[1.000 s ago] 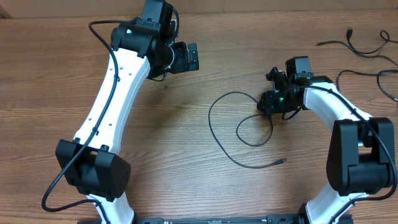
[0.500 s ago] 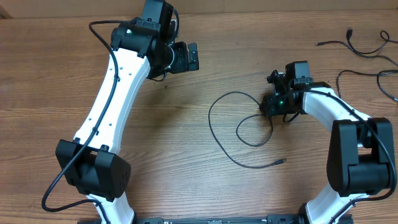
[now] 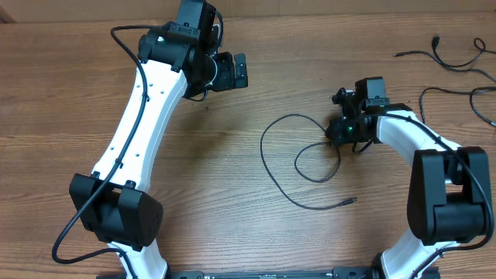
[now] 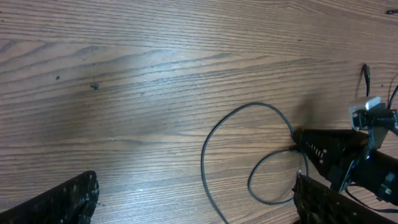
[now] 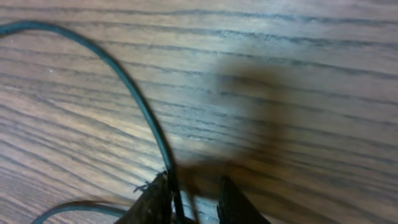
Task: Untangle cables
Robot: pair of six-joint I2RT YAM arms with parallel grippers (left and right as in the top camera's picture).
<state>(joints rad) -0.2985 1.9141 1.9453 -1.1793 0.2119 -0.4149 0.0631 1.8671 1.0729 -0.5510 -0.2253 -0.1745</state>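
- Between the jaws of the right gripper (image 5: 193, 200) runs a thin black cable (image 5: 142, 106); the two fingers (image 5: 152, 199) stand a little apart on either side of it; the cable lies close against one finger, and a narrow gap shows between it and the other, so no pinch can be seen
- Out from those jaws the cable sweeps away in a wide loop over the wooden table (image 3: 232, 186); a smaller loop lies just beside the jaws; the two loops cross close by the fingertips
- Well away from the right jaws, on the side nearer the arm bases, the cable ends in a small plug (image 3: 350, 201) lying flat on the wood
- Behind the right gripper, well apart from it near the table's far edge, lie other cables (image 3: 411, 53), loose on the wood; no jaw is near them
- The left gripper (image 4: 194, 186) hangs above the table with its jaws spread wide, gripping nothing; the wide loop lies on the table out in front of them, clear of both pads; beyond the loop, farther from these jaws, sits the right gripper
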